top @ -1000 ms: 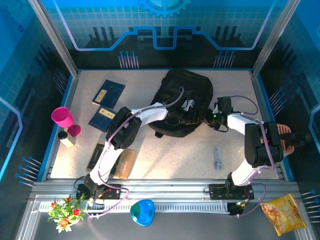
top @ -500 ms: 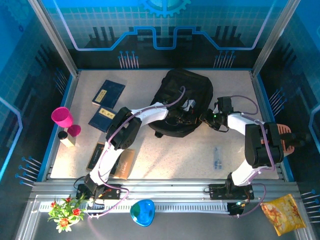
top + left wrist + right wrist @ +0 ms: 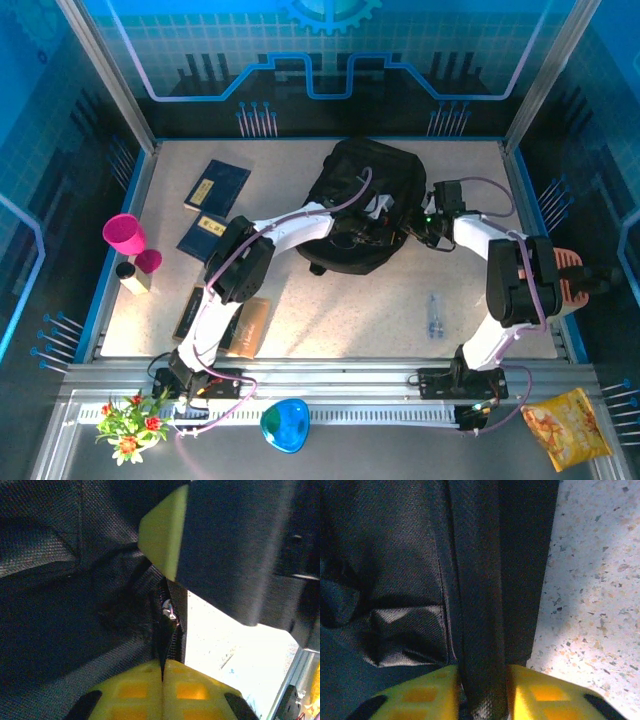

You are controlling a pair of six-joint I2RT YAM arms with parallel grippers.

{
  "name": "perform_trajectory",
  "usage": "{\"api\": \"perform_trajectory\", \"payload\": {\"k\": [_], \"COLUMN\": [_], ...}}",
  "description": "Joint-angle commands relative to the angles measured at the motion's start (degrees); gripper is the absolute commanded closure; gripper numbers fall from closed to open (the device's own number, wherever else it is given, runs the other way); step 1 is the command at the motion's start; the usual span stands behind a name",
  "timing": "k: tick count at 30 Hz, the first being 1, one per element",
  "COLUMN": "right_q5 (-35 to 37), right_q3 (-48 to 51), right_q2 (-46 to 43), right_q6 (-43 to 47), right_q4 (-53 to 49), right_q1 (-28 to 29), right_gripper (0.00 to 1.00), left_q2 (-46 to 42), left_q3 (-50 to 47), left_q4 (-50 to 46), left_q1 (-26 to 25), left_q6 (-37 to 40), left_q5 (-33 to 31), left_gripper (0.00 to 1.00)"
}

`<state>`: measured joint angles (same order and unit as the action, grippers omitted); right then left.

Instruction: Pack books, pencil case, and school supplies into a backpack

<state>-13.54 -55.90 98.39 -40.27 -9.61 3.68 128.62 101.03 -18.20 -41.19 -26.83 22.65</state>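
Speckled beige tabletop [image 3: 330, 310] inside blue circuit-patterned panels [image 3: 330, 60], grey metal rail [image 3: 340, 380] along the near edge.

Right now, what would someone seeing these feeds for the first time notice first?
The big black soft fabric backpack at the far centre of the pale speckled table, both arms reaching onto it. The left gripper is pinched shut on its zip seam; the right gripper clamps a black strap-like band at its right edge. Two thin navy blue books with gold labels lie at far left.

Robot lab cell, blue printed panels [image 3: 330, 40], aluminium frame [image 3: 110, 75], speckled table [image 3: 340, 310]
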Motion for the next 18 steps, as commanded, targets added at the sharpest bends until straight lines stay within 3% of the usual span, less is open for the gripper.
{"api": "perform_trajectory", "payload": {"k": [1, 8, 18], "right_q5": [0.4, 2.8, 3.4], "right_q3": [-1.8, -2.4, -5.1], "right_q2": [1.7, 2.9, 5.4], "right_q6": [0.5, 0.2, 0.3], "right_q4": [-1.6, -1.4, -0.7], "right_q1": [-0.9, -1.0, -0.9], "right_gripper": [0.76, 0.81, 0.87], "left_q2": [-3.5, -6.8, -17.4], "left_q3": [-1.7, -4.7, -16.2], "left_q4": [-3.2, -8.6, -14.7], "left_q1": [-0.4, -0.6, -0.5], "left_q6": [0.9, 1.1, 6.0], "left_q5": [-1.0, -2.8, -10.2], "left_gripper": [1.00, 1.00, 1.00]}}
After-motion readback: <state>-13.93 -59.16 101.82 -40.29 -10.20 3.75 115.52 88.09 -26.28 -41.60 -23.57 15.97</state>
